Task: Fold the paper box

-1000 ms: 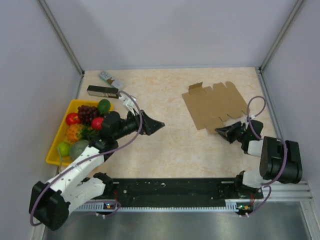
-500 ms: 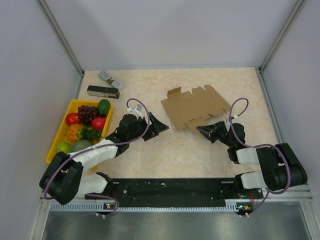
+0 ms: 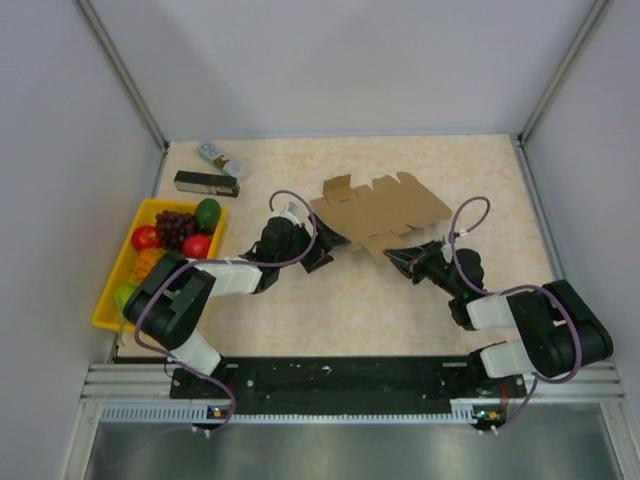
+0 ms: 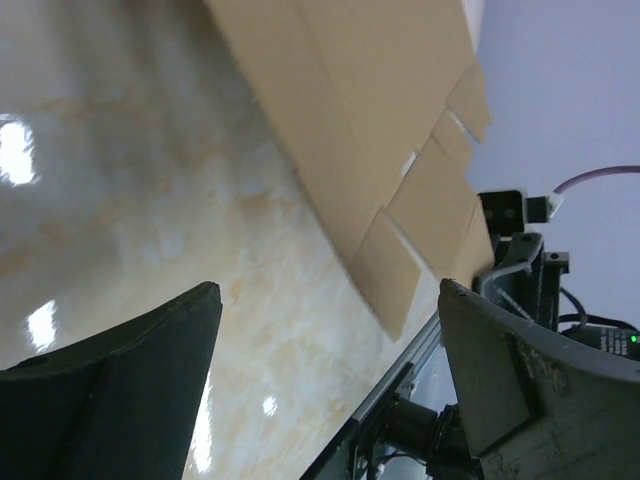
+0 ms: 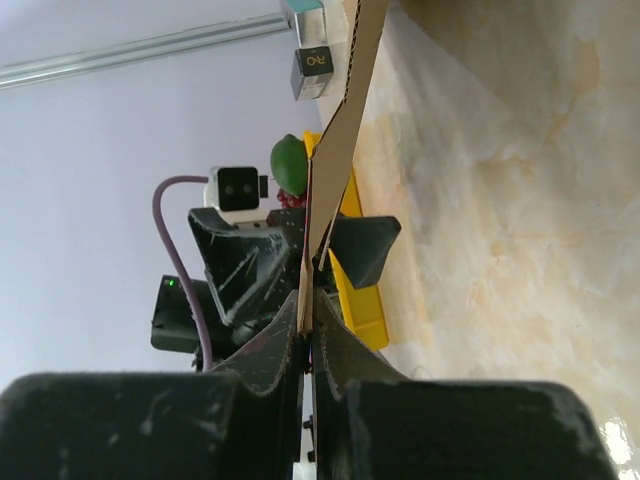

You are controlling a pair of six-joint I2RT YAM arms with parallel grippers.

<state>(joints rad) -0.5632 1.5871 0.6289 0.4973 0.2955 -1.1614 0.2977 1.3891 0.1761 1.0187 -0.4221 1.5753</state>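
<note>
my right gripper (image 3: 393, 254) pinches the unfolded paper box (image 3: 380, 208) mid frame; left gripper (image 3: 328, 250) wide, next should grab its left edge.

right wrist view: two pale characters on the dark end face of the slim black box (image 5: 314, 66), read as "ro". second character is round, possibly a zero. printed upright, centred on that face.

top view: dark print near the left end of the small white printed packet (image 3: 221, 158), read loosely as "fro". too small to confirm, and the rest of the packet's print is blurred.

left wrist view: no legible lettering.
</note>
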